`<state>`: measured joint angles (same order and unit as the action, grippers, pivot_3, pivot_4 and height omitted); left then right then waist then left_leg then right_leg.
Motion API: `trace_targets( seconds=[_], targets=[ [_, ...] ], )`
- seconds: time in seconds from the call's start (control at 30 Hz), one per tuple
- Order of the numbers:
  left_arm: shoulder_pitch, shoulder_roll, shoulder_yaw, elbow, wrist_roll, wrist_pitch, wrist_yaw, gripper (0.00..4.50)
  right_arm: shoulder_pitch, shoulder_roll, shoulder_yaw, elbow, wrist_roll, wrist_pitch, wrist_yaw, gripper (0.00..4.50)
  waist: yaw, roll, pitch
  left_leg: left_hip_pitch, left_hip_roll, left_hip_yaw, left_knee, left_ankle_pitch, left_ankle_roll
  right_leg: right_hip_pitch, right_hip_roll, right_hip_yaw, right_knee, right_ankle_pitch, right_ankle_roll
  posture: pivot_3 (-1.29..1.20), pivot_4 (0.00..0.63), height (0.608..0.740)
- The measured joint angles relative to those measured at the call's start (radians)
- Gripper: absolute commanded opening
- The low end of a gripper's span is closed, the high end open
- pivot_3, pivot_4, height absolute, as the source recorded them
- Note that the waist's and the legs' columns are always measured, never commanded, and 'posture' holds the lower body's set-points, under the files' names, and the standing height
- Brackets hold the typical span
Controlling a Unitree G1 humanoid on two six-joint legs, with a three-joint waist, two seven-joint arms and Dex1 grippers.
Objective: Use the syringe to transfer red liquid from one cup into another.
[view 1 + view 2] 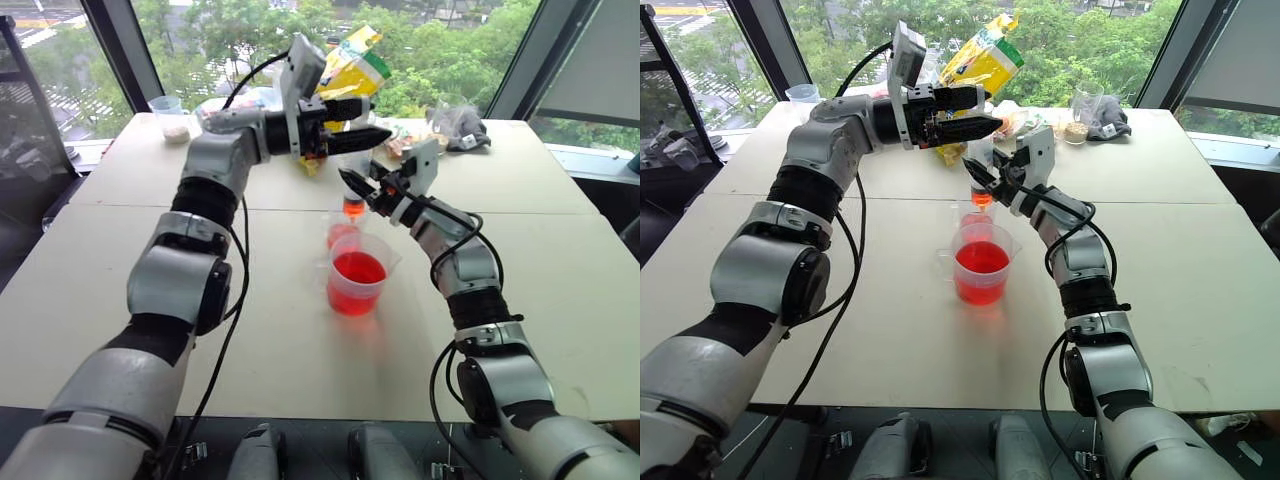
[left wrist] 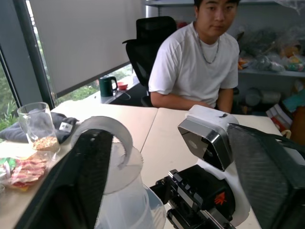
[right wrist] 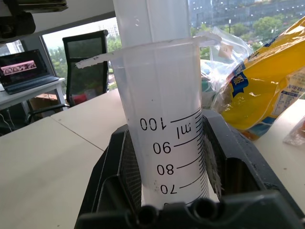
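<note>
My right gripper (image 1: 352, 185) is shut on the barrel of the clear syringe (image 3: 167, 95) and holds it upright. The syringe's nozzle tip (image 1: 353, 207) hangs just over the narrower clear cup (image 1: 340, 232), which has a little red at its bottom. In front of that cup stands the wider cup (image 1: 357, 283), holding red liquid (image 1: 358, 270). My left gripper (image 1: 378, 116) reaches across from the left above the right one. Its jaws stand apart on either side of the white plunger top (image 2: 119, 157), which lies close to one finger (image 2: 81, 181).
A yellow bag (image 1: 355, 60), snack packets (image 2: 24, 169), a glass with beige contents (image 1: 1085, 105) and a dark cloth (image 1: 465, 128) lie at the table's far side. A small cup (image 1: 172, 118) stands at the far left corner. A person (image 2: 200, 62) sits beyond the table.
</note>
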<state>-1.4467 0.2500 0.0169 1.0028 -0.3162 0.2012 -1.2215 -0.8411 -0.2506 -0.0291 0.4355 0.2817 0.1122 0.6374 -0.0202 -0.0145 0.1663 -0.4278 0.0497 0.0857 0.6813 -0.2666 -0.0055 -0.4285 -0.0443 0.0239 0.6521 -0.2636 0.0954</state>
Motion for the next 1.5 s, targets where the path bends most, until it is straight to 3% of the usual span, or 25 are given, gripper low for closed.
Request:
trace_targets(
  seconds=[0.13,0.17,1.5],
  targets=[
    [-0.003,-0.001,0.015,0.014,0.010,-0.017,0.003,0.32,0.000,0.000,0.003,-0.011,-0.003,0.000,0.010,1.41,0.001,0.000,0.000,0.000,0.000,0.000,0.000,0.000,0.000,0.000,0.000,0.000,0.000,0.000,0.000,0.00,0.150,0.740],
    [-0.003,-0.002,0.017,0.016,0.013,-0.018,0.003,0.08,0.000,0.000,0.003,-0.011,-0.004,0.000,0.010,1.41,0.001,0.000,0.000,0.000,0.000,0.000,0.000,0.000,0.000,0.000,0.000,0.000,0.000,0.000,0.000,0.00,0.150,0.740],
    [0.081,-0.036,0.018,-0.020,0.067,-0.069,0.024,0.08,0.041,-0.042,-0.018,-0.229,0.060,0.325,-0.029,1.41,0.003,0.000,0.000,0.000,0.000,0.000,0.000,0.000,0.000,0.000,0.000,0.000,0.000,0.000,0.000,0.00,0.150,0.740]
  ],
)
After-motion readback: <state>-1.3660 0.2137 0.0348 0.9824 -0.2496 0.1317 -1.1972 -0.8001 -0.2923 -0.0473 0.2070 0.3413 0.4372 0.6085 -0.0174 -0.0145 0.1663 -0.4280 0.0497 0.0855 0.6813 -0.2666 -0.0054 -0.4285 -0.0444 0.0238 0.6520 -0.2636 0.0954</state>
